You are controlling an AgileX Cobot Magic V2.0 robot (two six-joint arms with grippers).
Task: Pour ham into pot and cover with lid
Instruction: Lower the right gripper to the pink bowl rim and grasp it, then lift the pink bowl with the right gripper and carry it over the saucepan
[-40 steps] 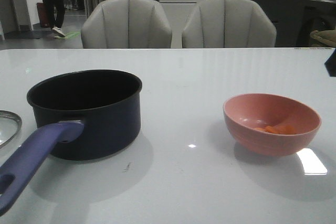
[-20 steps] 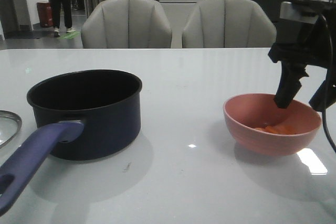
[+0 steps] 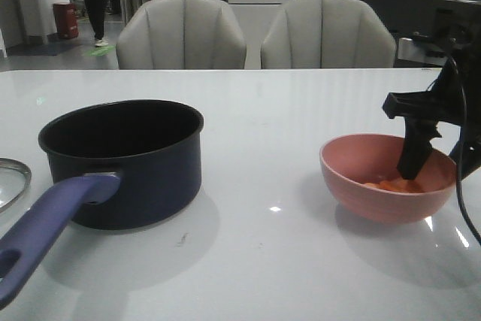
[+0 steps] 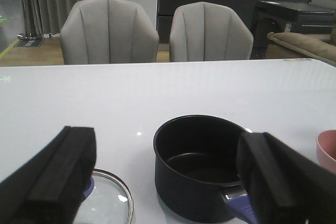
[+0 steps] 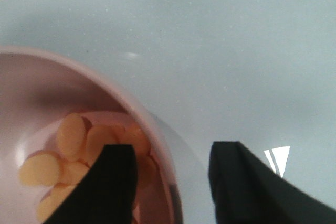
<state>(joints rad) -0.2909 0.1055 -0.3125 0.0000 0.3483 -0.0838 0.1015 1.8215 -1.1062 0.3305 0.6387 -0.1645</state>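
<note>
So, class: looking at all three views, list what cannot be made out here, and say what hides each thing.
- The lid: its knob is cut off by the front view's edge and hidden behind a left finger in the left wrist view.
- The ham: no full count; the right gripper covers some slices.
- The pot: front view hides its floor.

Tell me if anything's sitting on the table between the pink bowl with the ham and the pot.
Nothing visible. In the front view the stretch of table between the pink bowl and the pot is bare, and the lid lies on the pot's far side.
</note>
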